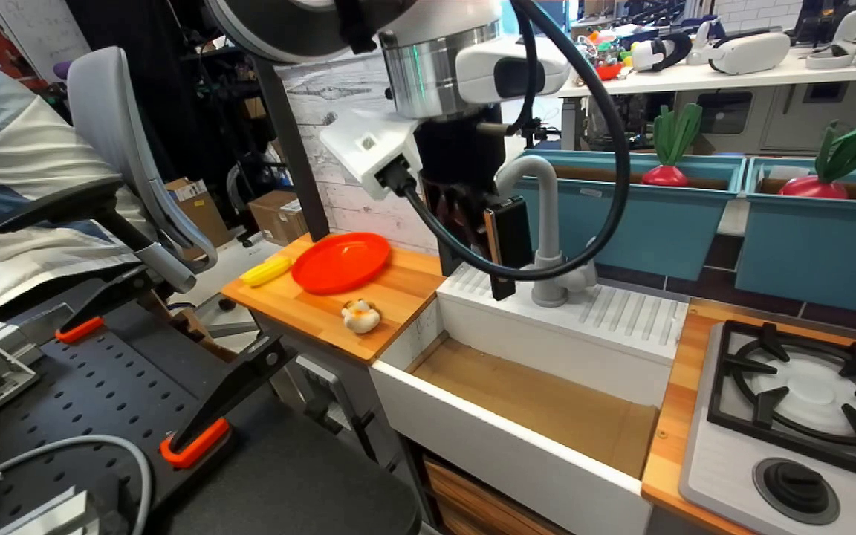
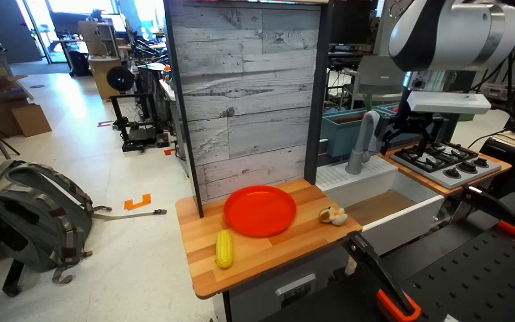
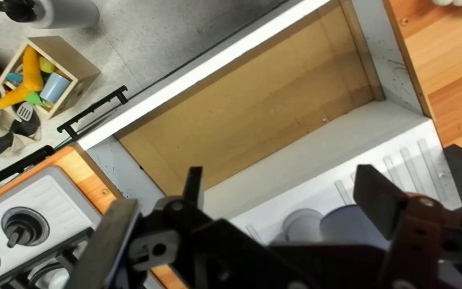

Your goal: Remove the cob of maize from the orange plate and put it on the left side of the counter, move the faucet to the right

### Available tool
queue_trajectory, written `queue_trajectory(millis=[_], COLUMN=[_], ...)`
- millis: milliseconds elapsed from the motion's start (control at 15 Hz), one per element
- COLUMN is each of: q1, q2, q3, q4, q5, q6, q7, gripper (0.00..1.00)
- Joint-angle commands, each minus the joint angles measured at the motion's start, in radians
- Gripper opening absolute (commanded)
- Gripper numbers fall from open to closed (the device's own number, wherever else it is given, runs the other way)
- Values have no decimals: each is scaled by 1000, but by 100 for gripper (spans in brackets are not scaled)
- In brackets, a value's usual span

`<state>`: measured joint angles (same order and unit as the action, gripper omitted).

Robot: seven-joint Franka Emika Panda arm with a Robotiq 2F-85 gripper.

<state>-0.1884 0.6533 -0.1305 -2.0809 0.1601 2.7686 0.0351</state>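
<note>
The yellow cob of maize (image 1: 266, 272) (image 2: 224, 249) lies on the wooden counter (image 1: 309, 316) (image 2: 268, 255), beside the orange plate and apart from it. The round orange-red plate (image 1: 342, 262) (image 2: 260, 211) holds nothing. The grey arched faucet (image 1: 548, 215) (image 2: 356, 154) stands on the white ledge behind the sink. My gripper (image 1: 504, 256) (image 2: 403, 145) is at the faucet's spout. In the wrist view the gripper (image 3: 281, 176) is open, and part of the faucet (image 3: 347, 224) shows between its fingers, nearer the right one. I cannot tell whether they touch. Cob and plate are out of the wrist view.
A small pale beige lump (image 1: 360, 316) (image 2: 333, 216) sits on the counter near the sink. The white sink basin (image 1: 502, 435) has a brown floor. A stove (image 1: 740, 446) is on the far side of the sink. Teal planters (image 1: 643, 223) stand behind the faucet, and a whitewashed panel (image 2: 248, 98) behind the plate.
</note>
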Motion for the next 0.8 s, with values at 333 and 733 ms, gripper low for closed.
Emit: queue_trajectory(millis=[333, 733], q1=[59, 173], q2=[-12, -131], q3=[-19, -30], q4=[-7, -85], q5=[-96, -176], q6=[-73, -118], q7=[18, 40], gripper=[100, 100])
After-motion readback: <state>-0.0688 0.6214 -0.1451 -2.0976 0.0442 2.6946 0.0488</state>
